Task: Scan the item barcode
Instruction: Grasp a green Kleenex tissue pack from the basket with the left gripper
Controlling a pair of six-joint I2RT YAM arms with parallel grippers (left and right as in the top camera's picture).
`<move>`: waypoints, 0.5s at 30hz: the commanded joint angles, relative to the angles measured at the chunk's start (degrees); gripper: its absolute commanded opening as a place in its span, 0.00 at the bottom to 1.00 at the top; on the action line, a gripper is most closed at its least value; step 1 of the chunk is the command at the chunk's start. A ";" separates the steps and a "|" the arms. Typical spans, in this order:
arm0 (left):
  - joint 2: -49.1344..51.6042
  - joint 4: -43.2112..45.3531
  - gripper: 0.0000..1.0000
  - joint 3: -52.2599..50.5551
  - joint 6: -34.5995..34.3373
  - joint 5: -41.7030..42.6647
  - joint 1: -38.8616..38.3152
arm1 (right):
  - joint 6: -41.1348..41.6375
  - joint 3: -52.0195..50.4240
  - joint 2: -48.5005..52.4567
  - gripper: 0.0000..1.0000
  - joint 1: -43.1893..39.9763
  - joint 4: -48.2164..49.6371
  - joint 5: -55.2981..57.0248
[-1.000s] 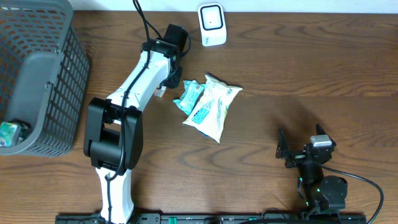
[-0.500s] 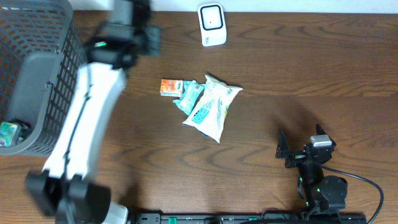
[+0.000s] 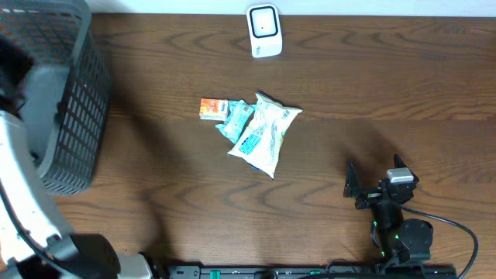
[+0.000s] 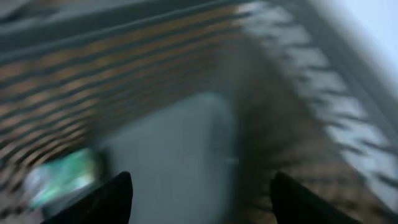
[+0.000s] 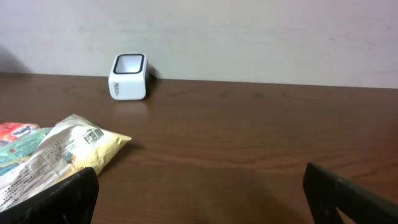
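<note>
**Left arm off the packets and over the basket**

Moved since a second ago: the left arm (image 3: 17, 186), away from the packets at mid-table and out to the left edge, above the grey mesh basket (image 3: 77, 116). Uncovered by that swing: a small orange packet (image 3: 211, 108), flat on the wood and touching the teal packet (image 3: 236, 120) beside it. Unmoved in that time: the packets, the scanner (image 3: 263, 31) and the right arm.

Through the left wrist camera, heavily blurred: the left gripper (image 4: 202, 202) with its dark fingers (image 4: 115, 199) spread wide and nothing between them, over the basket's grey floor and mesh walls. Low on the left in that view, a green packet (image 4: 59, 177) down inside the basket.

At the near right of the table (image 3: 372, 85): the right gripper (image 3: 375, 177), jaws fully apart and empty, facing the far edge.

Underneath it all, dark brown wood with a strong wavy grain and a dull sheen. Behind the far edge, a plain pale wall (image 5: 249, 31).

At mid-table, a large white-and-yellow pouch (image 3: 267, 136) lying on a diagonal, its edge against the teal packet. All three packets well apart from the scanner, a small white box with a dark window standing upright at the far edge, just in front of the wall.
</note>
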 commanded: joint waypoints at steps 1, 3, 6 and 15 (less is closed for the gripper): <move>4.50 -3.76 0.70 0.09 -8.44 -7.34 3.93 | 0.57 -0.07 -0.13 0.99 0.02 -0.24 0.24; 7.30 -6.08 0.70 0.09 -10.19 -10.43 5.29 | 0.59 -0.07 -0.13 0.99 0.02 -0.24 0.24; 11.43 -7.61 0.70 0.09 -12.15 -13.05 6.47 | 0.57 -0.07 -0.13 0.99 0.02 -0.24 0.24; 22.05 -8.15 0.71 0.09 -13.09 -21.70 7.58 | 0.59 -0.07 -0.13 0.99 0.02 -0.24 0.24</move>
